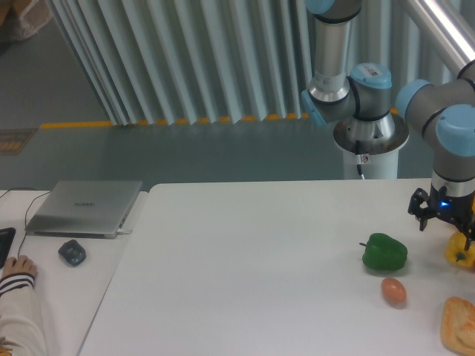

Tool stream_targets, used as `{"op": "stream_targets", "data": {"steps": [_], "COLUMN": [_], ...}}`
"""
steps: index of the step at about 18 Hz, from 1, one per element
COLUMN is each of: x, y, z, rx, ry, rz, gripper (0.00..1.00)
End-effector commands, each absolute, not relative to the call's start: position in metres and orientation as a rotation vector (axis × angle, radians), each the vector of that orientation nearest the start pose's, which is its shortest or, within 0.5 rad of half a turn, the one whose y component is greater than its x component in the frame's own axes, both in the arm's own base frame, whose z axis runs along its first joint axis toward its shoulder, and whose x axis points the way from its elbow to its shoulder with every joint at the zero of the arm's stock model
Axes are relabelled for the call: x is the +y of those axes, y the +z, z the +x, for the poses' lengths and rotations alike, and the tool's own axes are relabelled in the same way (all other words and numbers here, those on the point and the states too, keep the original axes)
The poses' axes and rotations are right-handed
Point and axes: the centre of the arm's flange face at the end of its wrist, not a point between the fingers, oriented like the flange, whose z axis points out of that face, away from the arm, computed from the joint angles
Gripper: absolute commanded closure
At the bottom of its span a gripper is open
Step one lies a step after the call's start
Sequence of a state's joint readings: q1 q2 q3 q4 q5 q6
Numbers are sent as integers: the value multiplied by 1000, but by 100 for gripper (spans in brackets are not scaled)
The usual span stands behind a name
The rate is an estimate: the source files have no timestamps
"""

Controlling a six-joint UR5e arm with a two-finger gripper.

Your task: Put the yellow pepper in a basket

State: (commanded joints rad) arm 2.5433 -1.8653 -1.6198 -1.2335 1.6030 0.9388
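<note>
The yellow pepper (459, 254) lies on the white table (260, 259) at the far right, partly cut off by the frame edge. My gripper (466, 241) hangs right over it, and one dark finger reaches down across the pepper's top. The frame edge cuts off the other finger, but the jaws are open, not closed on the pepper. No basket is in view.
A green pepper (384, 252) sits just left of the yellow one, with a small orange-red egg-like object (394, 291) in front of it. A tan bread-like lump (460, 325) lies at the bottom right. Far left are a laptop (83, 208), a mouse (72, 253) and a person's hand (18, 268).
</note>
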Motion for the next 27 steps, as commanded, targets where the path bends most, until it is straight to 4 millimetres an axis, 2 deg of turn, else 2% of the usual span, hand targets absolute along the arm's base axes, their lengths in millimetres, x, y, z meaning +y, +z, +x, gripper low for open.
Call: {"op": "stream_targets", "data": {"steps": [5, 6, 7, 9, 11, 13, 14, 19, 20, 21, 22, 27], "x": [445, 448, 448, 441, 439, 439, 439, 437, 435, 434, 434, 432], "y": [330, 323, 319, 314, 309, 306, 304, 303, 303, 303, 304, 304], "z": [-425, -427, -429, -432, -430, -428, -427, -429, -431, -432, -432, -434], "rx": [-61, -56, -56, -73, -73, -56, -49, -63, -71, -75, -76, -88], "ry": [70, 81, 80, 69, 57, 60, 54, 52, 51, 53, 55, 57], "rz": [-3145, -3141, -3143, -3147, -3152, -3155, -3158, -3159, -3157, -3157, -3156, -3154], "gripper": [0, 0, 5, 8, 21, 58, 61, 62, 61, 53, 51, 51]}}
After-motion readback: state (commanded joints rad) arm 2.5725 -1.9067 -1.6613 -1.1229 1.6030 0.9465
